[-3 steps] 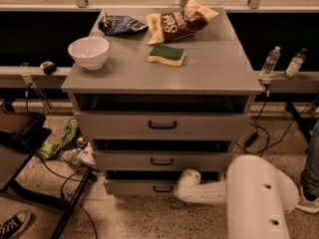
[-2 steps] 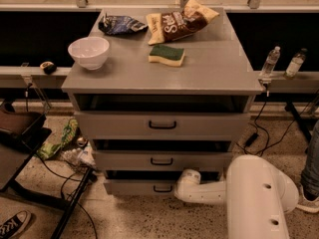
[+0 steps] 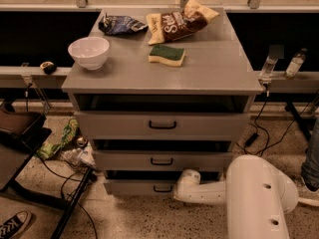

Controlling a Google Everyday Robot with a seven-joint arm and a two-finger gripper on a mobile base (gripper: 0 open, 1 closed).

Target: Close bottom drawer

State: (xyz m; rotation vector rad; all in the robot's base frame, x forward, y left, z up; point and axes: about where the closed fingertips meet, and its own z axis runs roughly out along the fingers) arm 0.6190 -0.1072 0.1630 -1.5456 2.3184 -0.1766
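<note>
Bottom drawer [image 3: 132,187] at cabinet [image 3: 214,68] base, pulled out a bit, dark gap above. Gripper [image 3: 187,179] at drawer front, just R of its handle [image 3: 163,188]; grip state: can't tell.

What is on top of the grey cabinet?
A white bowl, a green-and-yellow sponge, a brown snack bag and a crumpled blue bag. Whatever lies beneath the bags is hidden. The gripper is down at the bottom drawer.
</note>
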